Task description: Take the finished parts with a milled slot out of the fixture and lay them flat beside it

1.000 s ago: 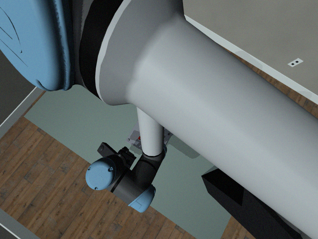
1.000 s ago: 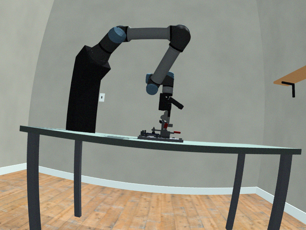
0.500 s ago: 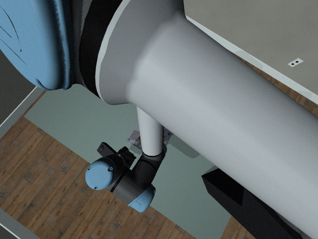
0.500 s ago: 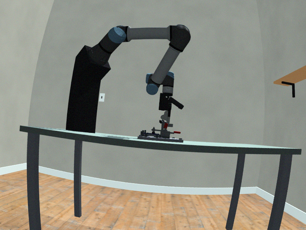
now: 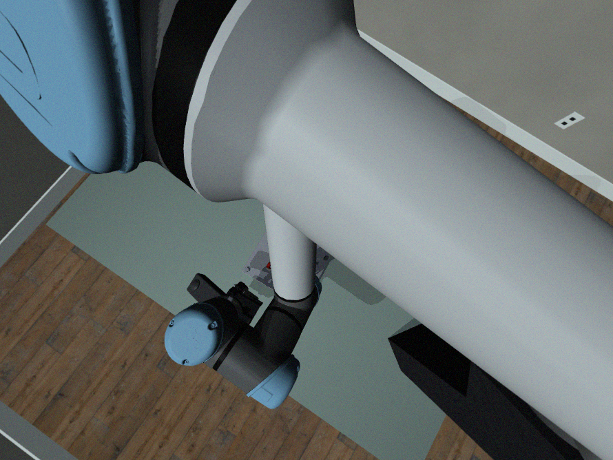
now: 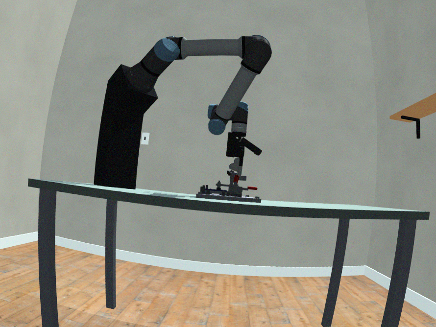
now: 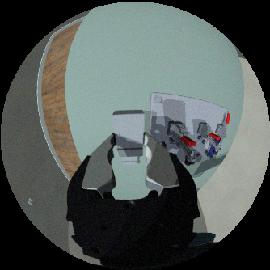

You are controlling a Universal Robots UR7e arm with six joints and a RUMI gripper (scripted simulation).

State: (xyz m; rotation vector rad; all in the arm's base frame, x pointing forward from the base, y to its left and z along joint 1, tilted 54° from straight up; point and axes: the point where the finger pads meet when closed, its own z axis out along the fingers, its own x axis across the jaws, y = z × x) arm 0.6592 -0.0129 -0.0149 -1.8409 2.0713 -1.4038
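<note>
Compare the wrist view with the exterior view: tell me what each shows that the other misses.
Only the wrist view shows the grey slotted part clamped between the fingers, and the blue blank sitting in the fixture. Only the exterior view shows the whole arm, its black pedestal and the table legs. Both show the fixture and red clamp handles on the table.

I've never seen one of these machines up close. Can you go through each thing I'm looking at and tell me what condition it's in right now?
Gripper: shut on a grey part, hanging above the table.
Grey part: held between the fingers, lifted off the fixture.
Fixture: flat on the table, beside the gripper.
Blue blank: sitting in the fixture.
Red clamp handles: lying over the fixture; locked or not, cannot tell.
Table: standing, carrying the fixture.
</note>
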